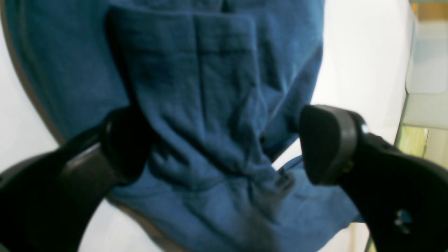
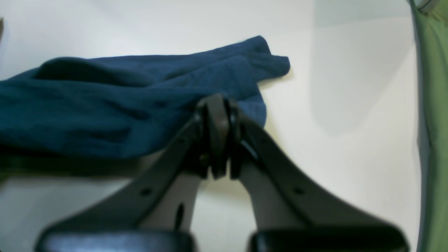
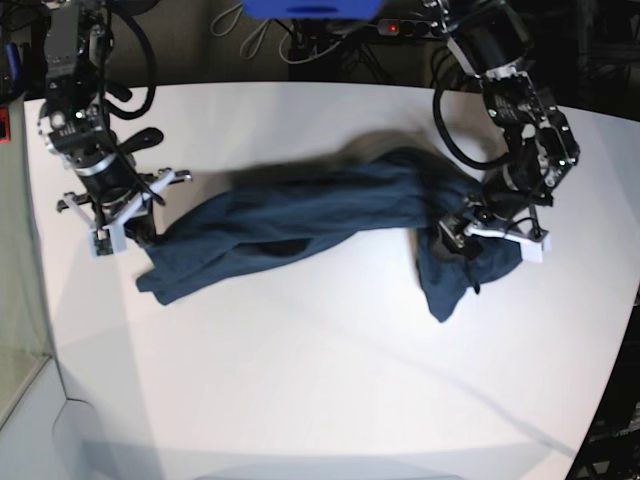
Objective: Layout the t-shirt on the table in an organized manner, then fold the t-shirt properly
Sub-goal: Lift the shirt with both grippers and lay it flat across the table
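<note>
One t-shirt (image 3: 320, 215), dark navy-blue soft cloth, lies as a long twisted rope across the middle of the white bench (image 3: 300, 380). Its long axis runs left to right in the base view, tilting slightly upward toward the right. One end spreads into a flattened wedge at the left of that view; the other end bunches and hangs down into a point at the right.

Right gripper (image 2: 217, 136), at the left end of the garment in the base view: jaws pressed together, sitting at the edge of the cloth. Whether fabric is actually pinched between them cannot be told from the right wrist view.

Left gripper (image 1: 224, 143), at the bunched end on the base view's right: jaws spread wide, one on each side of a raised fold of cloth, neither clearly pressing it.

Surroundings: dark cables (image 3: 300, 40) and a blue object (image 3: 310, 8) beyond the curved far edge of the bench; a green surface (image 2: 434, 140) along the right margin of the right wrist view. Nothing else rests on the bench near the garment.

Condition of cloth: heavily creased, folded over itself along the middle, matte weave, a stitched seam showing close up in the left wrist view. Collar and label not discernible.
</note>
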### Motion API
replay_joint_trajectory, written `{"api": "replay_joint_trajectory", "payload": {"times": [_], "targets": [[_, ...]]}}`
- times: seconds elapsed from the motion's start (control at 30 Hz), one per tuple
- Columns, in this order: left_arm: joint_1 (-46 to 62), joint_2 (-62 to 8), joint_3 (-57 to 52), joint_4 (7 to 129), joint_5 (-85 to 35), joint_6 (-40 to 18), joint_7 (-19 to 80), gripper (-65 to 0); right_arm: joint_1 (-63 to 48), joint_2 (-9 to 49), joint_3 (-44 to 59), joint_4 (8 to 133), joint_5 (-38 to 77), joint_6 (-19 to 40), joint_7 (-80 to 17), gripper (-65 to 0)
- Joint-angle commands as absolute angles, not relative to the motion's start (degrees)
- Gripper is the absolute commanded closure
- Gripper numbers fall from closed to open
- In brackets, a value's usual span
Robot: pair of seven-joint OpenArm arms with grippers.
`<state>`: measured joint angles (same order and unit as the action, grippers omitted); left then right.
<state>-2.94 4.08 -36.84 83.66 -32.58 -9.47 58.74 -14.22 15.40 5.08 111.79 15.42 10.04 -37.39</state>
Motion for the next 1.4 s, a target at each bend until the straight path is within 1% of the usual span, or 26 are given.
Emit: {"api": "replay_joint_trajectory", "payload": {"times": [0.0,0.2,0.33,0.37,0.4,0.5,0.53,0.57,0.6,0.7,0.8,0.83,0.87,0.93,0.97,1.0,1.03,1.07,1.13,1.23,1.37], "targets": [[-3.6,4.0,-36.6,83.8,-32.7,-9.7,59.1,-65.0,-13.8,15.9,5.3,112.7,15.6,9.8,-35.7,0.0],[-3.4,3.9,-36.5,84.4,-32.7,-9.9,59.0,-65.0,-14.0,16.0,5.3,112.7,15.6,9.8,-35.7,0.0],[-3.6,3.7,-36.9,84.4,-32.7,-16.2,59.4,-65.0,-14.0,16.0,5.3,112.7,15.6,9.8,-35.7,0.0],[-3.4,3.7,-36.9,84.5,-32.7,-17.8,59.5,-63.8,-14.0,16.0,5.3,112.7,15.6,9.8,-35.7,0.0],[-3.3,3.7,-36.9,84.5,-32.7,-18.5,59.5,-57.2,-14.0,16.0,5.3,112.7,15.6,9.8,-35.7,0.0],[-3.2,3.7,-37.0,84.5,-32.7,-18.8,59.5,-29.7,-14.0,16.0,5.3,112.6,15.6,9.8,-35.7,0.0],[-3.1,3.7,-37.0,84.5,-32.7,-18.8,59.3,-21.5,-14.0,16.0,5.3,112.6,15.6,9.8,-35.7,0.0],[-3.1,3.7,-37.0,84.5,-32.7,-18.8,59.2,-18.6,-14.1,16.0,5.3,112.6,15.6,9.8,-35.7,0.0],[-3.1,3.7,-37.0,84.5,-32.7,-18.8,59.2,-19.0,-14.1,16.0,5.3,112.6,15.6,9.8,-35.7,0.0],[-3.0,3.7,-37.1,84.5,-32.7,-18.8,59.5,-22.9,-14.1,16.0,5.3,112.6,15.6,9.8,-35.7,0.0],[-2.8,3.8,-37.1,85.2,-33.6,-19.4,59.6,-22.9,-14.1,15.9,5.3,112.6,15.5,9.8,-35.7,0.0],[-1.9,3.8,-37.1,86.0,-34.8,-19.4,59.6,-22.1,-14.1,15.9,5.3,112.6,15.5,9.8,-35.7,0.0],[-1.2,3.8,-37.1,87.2,-36.4,-19.4,59.6,-19.6,-14.1,15.9,5.3,112.5,15.5,9.8,-35.7,0.0],[-0.7,3.8,-37.1,89.5,-39.1,-19.4,59.5,-10.5,-14.1,15.9,5.3,111.8,15.5,9.8,-35.7,0.0],[-0.6,3.7,-37.1,90.6,-39.8,-19.4,59.6,-4.1,-14.1,15.9,5.3,111.3,15.5,9.8,-35.7,0.0],[-0.6,3.7,-37.1,91.5,-40.0,-19.4,59.6,0.0,-14.1,15.9,5.3,110.9,15.5,9.8,-35.7,0.0],[-0.6,3.7,-37.1,92.1,-40.1,-19.4,59.6,0.0,-14.0,15.9,5.3,110.6,15.5,9.8,-35.6,0.0],[-0.6,3.7,-37.1,92.4,-40.1,-19.4,59.6,-1.6,-14.0,15.9,5.3,110.6,15.5,9.8,-35.6,0.0],[-0.6,3.6,-37.1,92.7,-40.3,-19.4,59.6,0.0,-14.0,15.9,5.3,110.6,15.5,9.8,-35.6,0.0],[0.0,3.6,-37.1,93.4,-40.7,-19.5,59.6,-0.4,-13.8,15.9,5.3,110.6,15.5,9.8,-35.6,0.0],[0.8,3.7,-37.1,100.6,-42.3,-19.6,59.2,-0.4,-13.4,16.0,5.8,110.7,15.5,9.8,-35.5,0.0]]}}
